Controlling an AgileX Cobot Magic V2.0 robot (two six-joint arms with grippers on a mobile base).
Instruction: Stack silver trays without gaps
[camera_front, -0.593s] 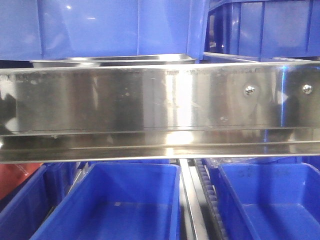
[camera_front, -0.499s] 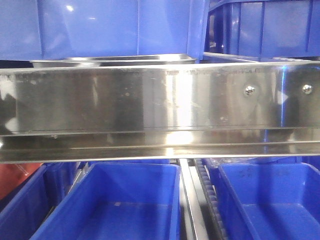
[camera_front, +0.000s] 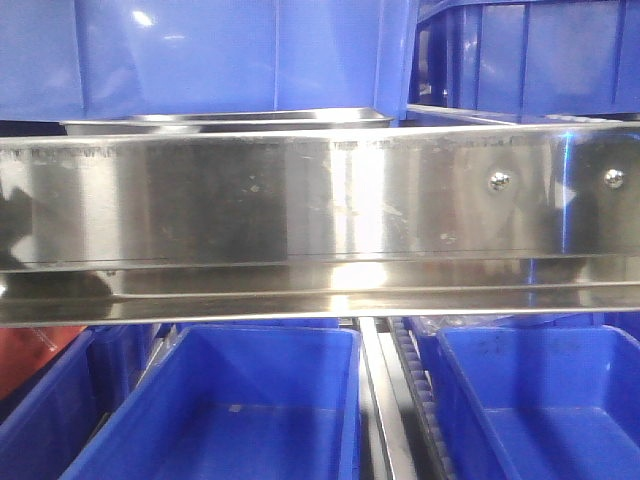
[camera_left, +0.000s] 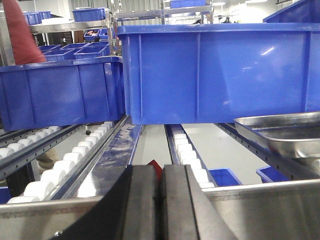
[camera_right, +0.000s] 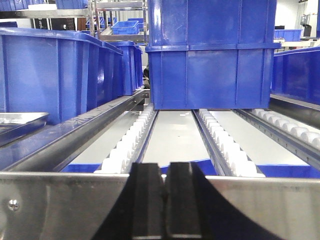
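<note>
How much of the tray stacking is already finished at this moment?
Nothing looks stacked yet: the silver tray lies alone near the blue bin. Nothing is in hand: left gripper and right gripper are shut, empty. Picking up and stacking all remain.

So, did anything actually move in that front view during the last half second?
Nothing solid moved. Only the dark reflections at the left end of the steel rail shimmered a little. The silver tray behind it and the blue bins below sit just as before.
</note>
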